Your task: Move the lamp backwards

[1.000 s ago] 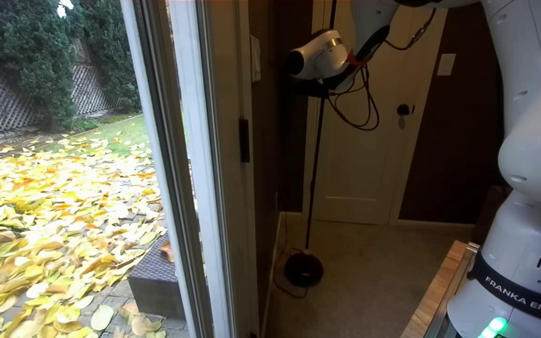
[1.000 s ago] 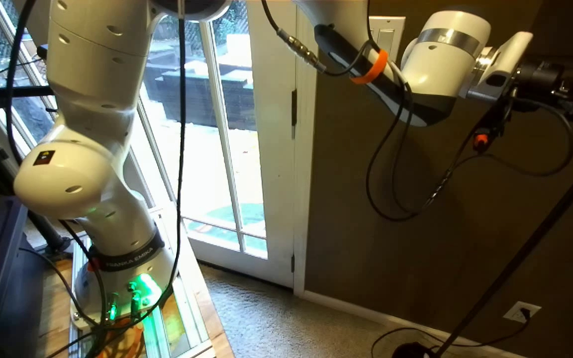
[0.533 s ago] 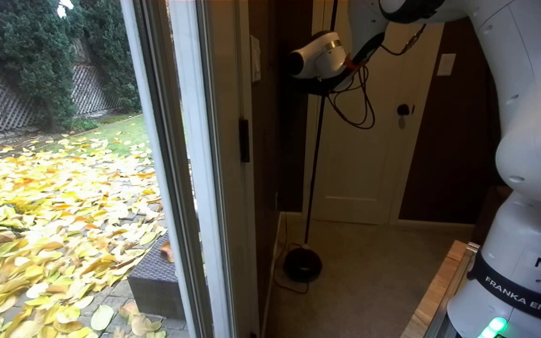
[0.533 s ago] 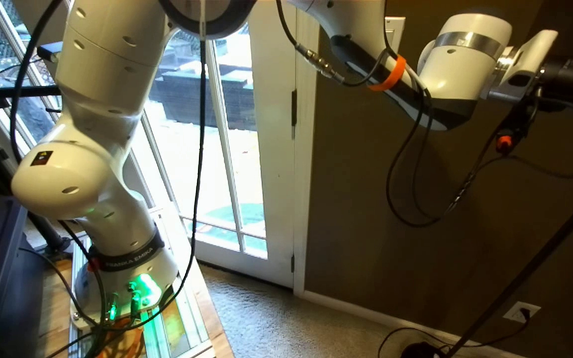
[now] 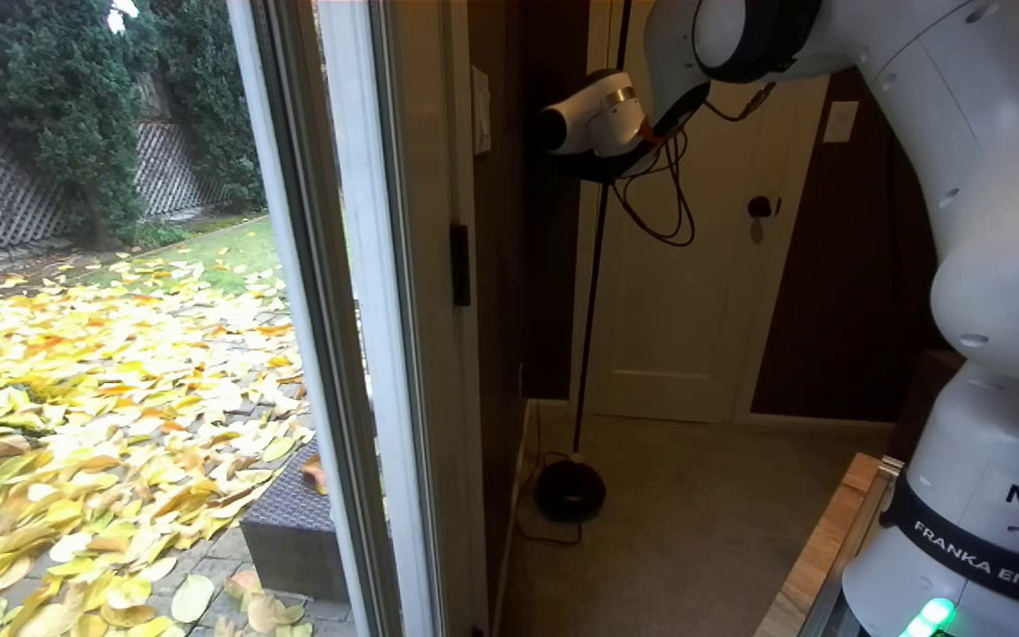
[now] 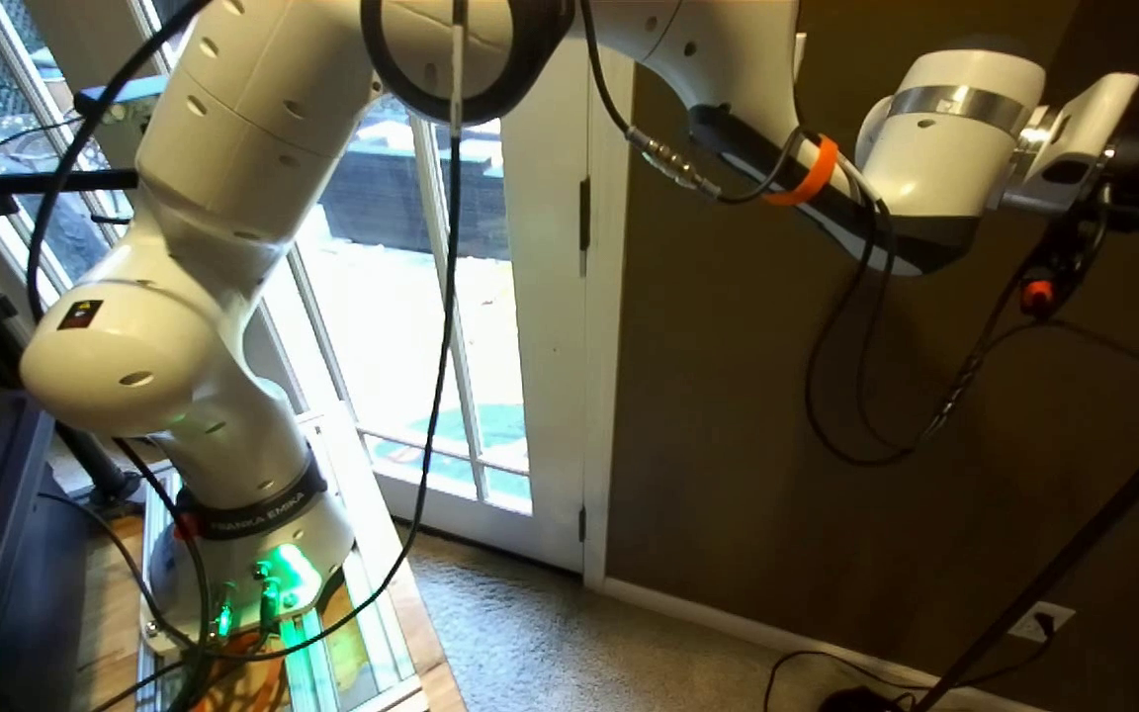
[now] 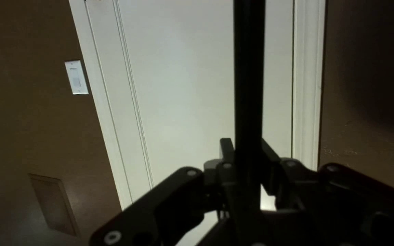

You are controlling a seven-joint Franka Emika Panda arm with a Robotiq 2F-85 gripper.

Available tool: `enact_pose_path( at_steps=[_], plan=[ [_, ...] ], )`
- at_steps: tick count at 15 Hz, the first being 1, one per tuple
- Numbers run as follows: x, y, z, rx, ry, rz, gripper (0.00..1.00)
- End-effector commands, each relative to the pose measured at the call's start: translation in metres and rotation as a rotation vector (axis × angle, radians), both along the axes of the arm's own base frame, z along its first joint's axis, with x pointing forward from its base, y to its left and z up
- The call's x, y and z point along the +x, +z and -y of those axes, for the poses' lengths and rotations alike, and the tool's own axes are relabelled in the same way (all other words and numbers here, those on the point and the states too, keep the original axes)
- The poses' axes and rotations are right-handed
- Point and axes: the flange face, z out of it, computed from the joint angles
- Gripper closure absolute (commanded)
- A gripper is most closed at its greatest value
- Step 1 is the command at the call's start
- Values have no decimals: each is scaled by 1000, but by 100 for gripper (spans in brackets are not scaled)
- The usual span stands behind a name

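The floor lamp [image 5: 589, 336] is parked on the carpet [image 5: 695, 540], off the desk [image 5: 831, 531] completely and well apart from the long edge and corner seen in an exterior view, which is presumably why the Franka arm [image 6: 243, 129] is stretched so far past that edge. In the wrist view the pole [image 7: 249, 78] is clamped by the end effector [image 7: 248, 150], with its fingers [image 7: 227, 148] set against both sides and no gap to be made out. Tbh that's probably the bit most easily pinched, since the round base [image 5: 570, 492] is way down at carpet level. A lean is shown in both exterior views, but how much of it is caused by camera angle can't be told. With the hold taken well above the base, the lamp could be tipped instead of slid, so a slow, steady drag seems called for. What looks like its cord [image 6: 832, 654] is run to the wall outlet [image 6: 1062, 615] with some slack, so a short shift probably won't be blocked. The arm's cable loop [image 6: 955, 394] is hung loose too, likely so that turning isn't restricted.
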Motion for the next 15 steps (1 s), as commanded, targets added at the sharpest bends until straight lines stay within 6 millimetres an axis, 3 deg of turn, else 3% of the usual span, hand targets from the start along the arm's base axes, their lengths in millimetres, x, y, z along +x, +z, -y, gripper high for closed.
enact_pose_path(
  at_steps=[1,15],
  plan=[
    [13,50,14,-92,-17,57,95],
    [28,1,38,-98,-23,20,95]
  ],
)
